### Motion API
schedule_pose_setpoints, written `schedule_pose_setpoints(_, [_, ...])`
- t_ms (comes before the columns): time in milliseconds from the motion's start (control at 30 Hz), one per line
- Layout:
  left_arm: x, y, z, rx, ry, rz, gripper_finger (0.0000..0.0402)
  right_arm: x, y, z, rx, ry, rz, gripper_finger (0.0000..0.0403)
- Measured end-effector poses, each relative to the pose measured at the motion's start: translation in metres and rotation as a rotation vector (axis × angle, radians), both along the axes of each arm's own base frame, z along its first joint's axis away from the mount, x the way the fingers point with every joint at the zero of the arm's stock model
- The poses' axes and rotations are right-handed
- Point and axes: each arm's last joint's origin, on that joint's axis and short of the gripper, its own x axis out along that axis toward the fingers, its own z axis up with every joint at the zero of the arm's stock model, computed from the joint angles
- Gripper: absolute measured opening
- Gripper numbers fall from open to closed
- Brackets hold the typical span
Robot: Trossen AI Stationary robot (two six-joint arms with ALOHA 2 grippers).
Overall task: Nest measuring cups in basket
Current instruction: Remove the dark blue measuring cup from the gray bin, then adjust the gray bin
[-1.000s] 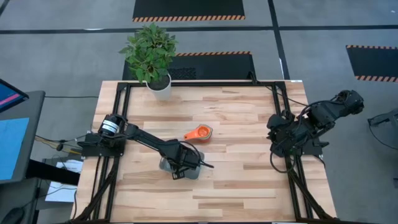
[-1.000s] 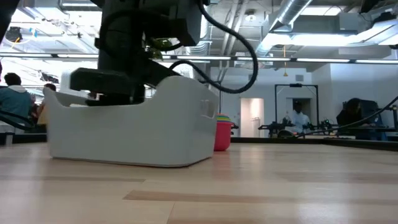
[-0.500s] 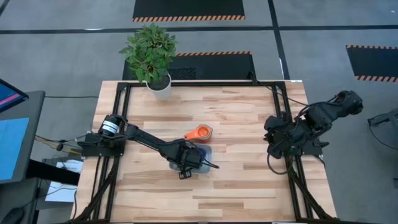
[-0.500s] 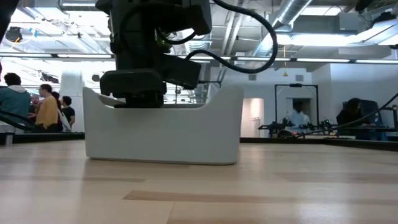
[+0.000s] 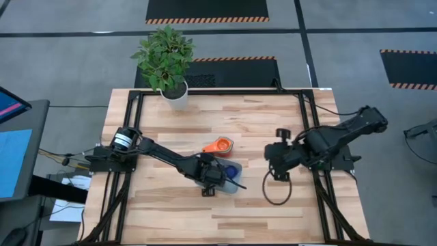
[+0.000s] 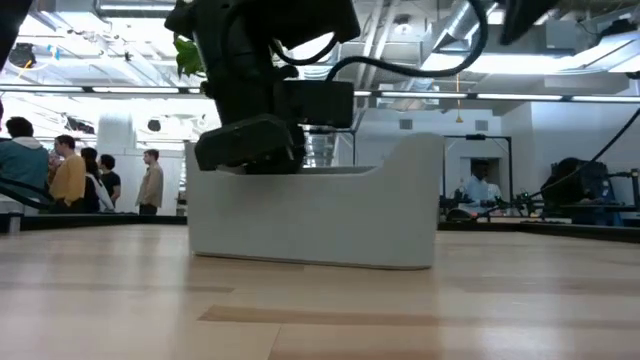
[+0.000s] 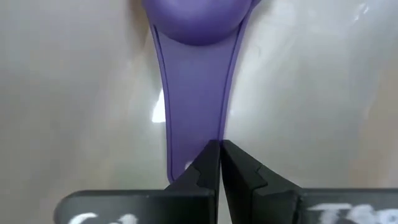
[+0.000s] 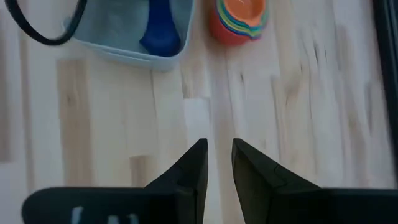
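No legible text, label, brand, number or sign in any view. Pale marks on the dark housing of the left gripper and on that of the right gripper: cut off at the frame edge, unreadable. Faint embossed spot on the flat handle of the dark blue plastic measuring cup: cannot be made out. Yellow-and-black striped edging on the dark floor mats: a pattern only, no lettering.

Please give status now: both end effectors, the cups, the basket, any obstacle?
Left end effector shut in basket, at dark blue cup handle. Right end effector empty, over bare table. Nested cups beside basket. No obstacle seen.
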Motion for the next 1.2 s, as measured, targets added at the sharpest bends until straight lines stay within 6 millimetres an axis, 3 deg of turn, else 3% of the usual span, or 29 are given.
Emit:
schedule_pose_setpoints(167, [0.005,-0.001,0.0,0.018,-0.047,-0.032,0.0,0.015,0.003,-0.001,0.008,-0.053,0.094,0.0098])
schedule_pose_setpoints(467, [0.016,0.008,0.003,0.047,-0.101,-0.139,0.0,-0.01,-0.009,0.024,0.079,-0.181,0.003,0.0098])
schedule_pose_setpoints(600, [0.026,0.007,0.024,0.125,-0.104,-0.154,0.0,-0.019,-0.014,0.032,0.092,-0.22,-0.005,0.0098])
schedule_pose_setpoints(733, [0.039,0.003,0.072,0.101,-0.127,-0.185,0.0,-0.023,-0.014,0.034,0.095,-0.227,0.005,0.0098])
schedule_pose_setpoints(967, [0.032,0.005,0.135,0.097,-0.007,-0.057,0.0,-0.025,-0.01,0.033,0.062,-0.206,0.075,0.0098])
schedule_pose_setpoints(1033, [0.02,0.008,0.14,0.104,0.098,0.012,0.0,-0.025,-0.01,0.033,0.059,-0.2,0.074,0.0098])
schedule_pose_setpoints(1200, [-0.007,0.008,0.128,0.162,0.333,0.183,0.0,-0.027,-0.01,0.032,0.05,-0.177,0.075,0.0098])
